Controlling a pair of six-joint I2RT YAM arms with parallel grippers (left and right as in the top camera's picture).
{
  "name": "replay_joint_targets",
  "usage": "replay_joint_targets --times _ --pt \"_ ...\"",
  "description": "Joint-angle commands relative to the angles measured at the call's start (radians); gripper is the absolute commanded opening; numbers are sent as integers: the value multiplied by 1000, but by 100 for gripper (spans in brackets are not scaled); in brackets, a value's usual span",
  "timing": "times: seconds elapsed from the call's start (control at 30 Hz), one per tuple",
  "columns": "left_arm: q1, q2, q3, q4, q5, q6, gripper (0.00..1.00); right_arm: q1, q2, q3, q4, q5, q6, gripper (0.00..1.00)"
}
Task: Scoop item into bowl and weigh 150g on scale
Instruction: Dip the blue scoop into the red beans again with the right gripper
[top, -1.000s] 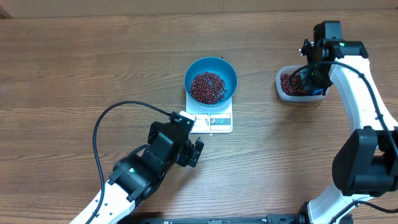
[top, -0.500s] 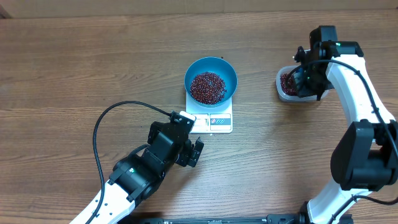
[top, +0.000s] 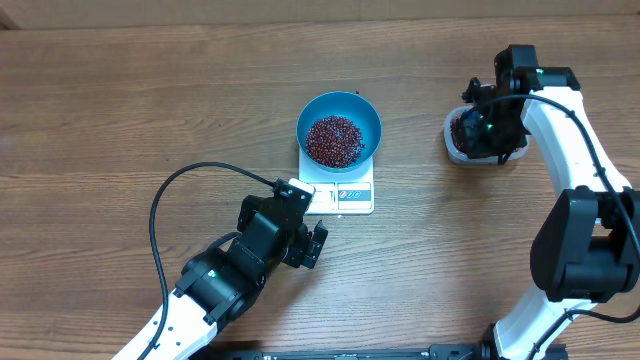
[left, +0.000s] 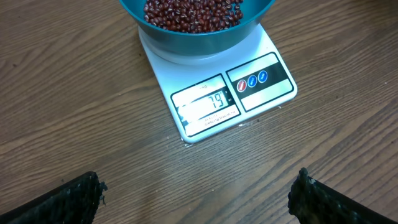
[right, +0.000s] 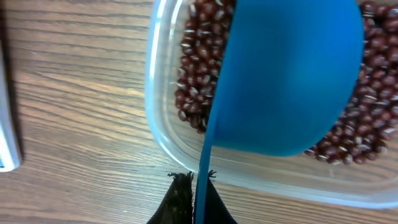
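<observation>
With our right end effector (right: 194, 200) clamped on the blue plastic scoop (right: 292, 74), we should dig deep through the small red-brown beans (right: 198, 87) ahead.

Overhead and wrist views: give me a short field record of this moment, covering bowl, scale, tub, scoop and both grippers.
bowl: blue, on the scale, partly filled with beans
display: appears to read 79
tub: clear, right of the scale and apart from it, holds more beans
scoop: blue, down in the tub over the beans
right gripper: shut on the scoop's handle
left gripper: open, empty, in front of the scale
</observation>
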Motion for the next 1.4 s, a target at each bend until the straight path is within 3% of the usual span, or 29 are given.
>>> replay_joint_targets --times 0.0,0.5,1.2,1.37 --pt "-6 5 -8 2 -17 -18 100 -11 11 -6 7 -125 -1 4" --pt "-6 5 -9 2 -17 -18 100 -197 11 -6 18 -521 -55 4" --pt "-6 5 -9 2 -17 -18 100 -351 11 -6 -12 -574 -31 4" --pt "-6 5 -9 2 -17 -18 100 -379 11 -1 -14 -672 -31 4"
